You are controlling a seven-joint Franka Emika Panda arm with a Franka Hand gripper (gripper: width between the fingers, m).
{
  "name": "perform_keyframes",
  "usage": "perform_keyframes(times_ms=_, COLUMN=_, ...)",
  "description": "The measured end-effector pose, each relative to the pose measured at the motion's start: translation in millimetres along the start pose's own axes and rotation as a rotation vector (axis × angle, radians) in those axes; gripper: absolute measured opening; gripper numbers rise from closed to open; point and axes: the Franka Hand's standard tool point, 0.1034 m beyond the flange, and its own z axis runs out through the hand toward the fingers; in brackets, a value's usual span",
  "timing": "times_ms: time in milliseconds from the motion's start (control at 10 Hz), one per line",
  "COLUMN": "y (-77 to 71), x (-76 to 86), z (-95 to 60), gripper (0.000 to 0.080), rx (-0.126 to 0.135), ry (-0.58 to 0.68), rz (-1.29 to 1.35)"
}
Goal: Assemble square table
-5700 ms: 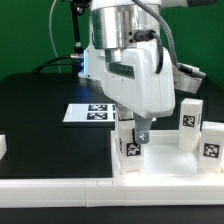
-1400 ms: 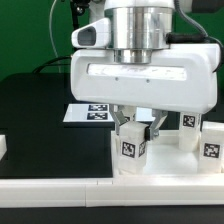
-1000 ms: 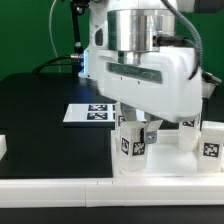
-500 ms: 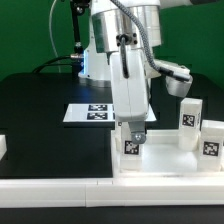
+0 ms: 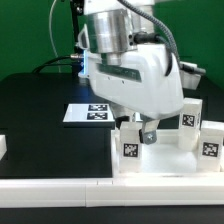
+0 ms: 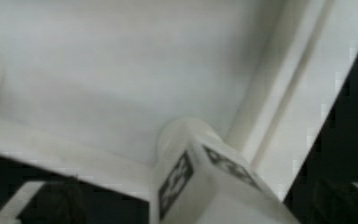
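Rotated since a moment ago, the gripper (image 5: 134, 132) is open beside an upright white tagged leg (image 5: 130, 145).

Black table (image 5: 40, 120), dark and matte. Flat on it: marker board (image 5: 88, 112) near the middle, square table slab (image 5: 165, 165) toward the exterior view's right, long white rail (image 5: 55, 181) along the near edge, small white block (image 5: 3, 147) at far left.
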Motion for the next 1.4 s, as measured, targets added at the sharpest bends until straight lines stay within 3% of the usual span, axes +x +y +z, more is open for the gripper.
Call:
perform_keyframes(times_ms=300, y=1.8, x=2.8, z=0.0, gripper=0.0649, rx=-0.009, ry=0.008, rz=-0.224)
perform_keyframes(times_ms=500, y=-1.0, x=-5.6, z=3.6, gripper=0.0649, rx=-0.045, ry=0.014, rz=-0.537)
perform_keyframes(times_ms=700, y=-5.4, x=-12.4, z=6.2, gripper=0.0649, rx=-0.045, ry=0.016, rz=-0.539)
perform_keyframes(times_ms=900, y=-4.6, x=-11.1, z=6.1, gripper=0.0425, rx=-0.044, ry=0.018, rz=-0.456)
perform_keyframes(times_ms=1000, y=-4.5, x=-11.1, z=6.1, gripper=0.0425, rx=-0.044, ry=0.020, rz=-0.384)
perform_keyframes(times_ms=1100, y=-2.7, x=-10.3, z=6.8, gripper=0.0284, rx=-0.046, ry=0.020, rz=-0.346)
perform_keyframes(times_ms=1400, y=-7.3, x=-17.3, z=7.4, gripper=0.0284, rx=-0.041, ry=0.029, rz=0.020)
